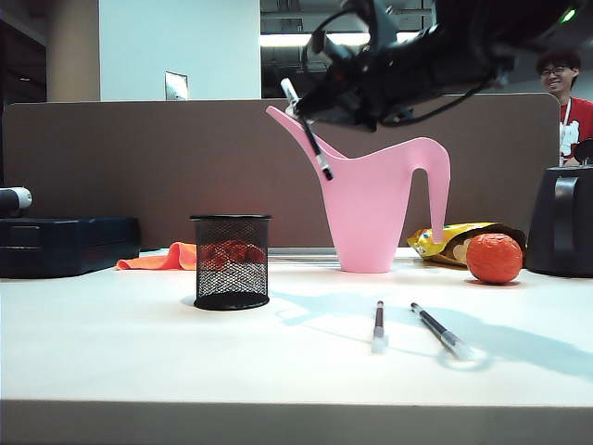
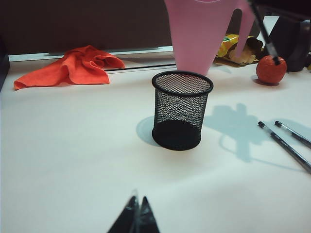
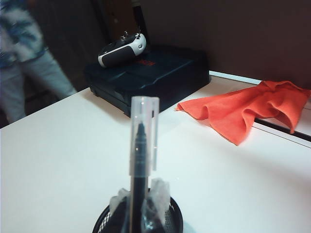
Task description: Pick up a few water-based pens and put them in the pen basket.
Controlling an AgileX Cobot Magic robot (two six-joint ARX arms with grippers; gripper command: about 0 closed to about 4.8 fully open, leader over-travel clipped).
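Three pens point(image 1: 306, 137), one pen basket point(image 1: 231, 261).

Honestly not much to read here. The dark case point(image 3: 150, 73) at the far end of the worktop has a small red mark on its lid that looks like lettering, but it's too blurry to make out. The yellow snack bag point(image 1: 451, 239) behind the orange obviously has printing on it, though none of it is legible from where I'm standing. The pens, the mesh cup and the pink watering can show no labels I can read. No numbers or signs anywhere else.
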